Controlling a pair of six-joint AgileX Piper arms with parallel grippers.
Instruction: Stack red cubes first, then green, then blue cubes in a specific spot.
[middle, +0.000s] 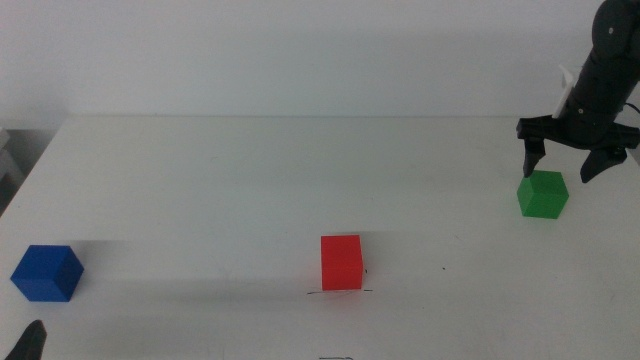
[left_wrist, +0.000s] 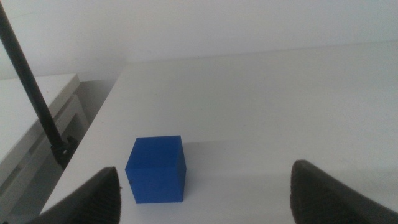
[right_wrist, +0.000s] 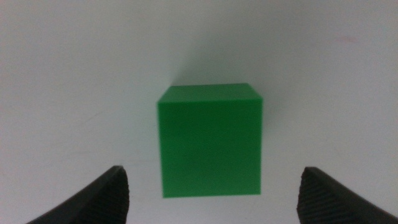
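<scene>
The right gripper (middle: 563, 155) hangs wide open just above the green cube (middle: 543, 194), which sits on the counter (middle: 250, 180) between its jaws, and an off-centre descent could clip the cube's top edge and knock it askew.

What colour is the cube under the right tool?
Green cube; the right wrist view shows it best.

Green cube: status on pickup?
Right gripper open, fingers above green cube, not gripping. Left gripper open, waiting near blue cube. Red cube on mark. Nothing in the way.
</scene>
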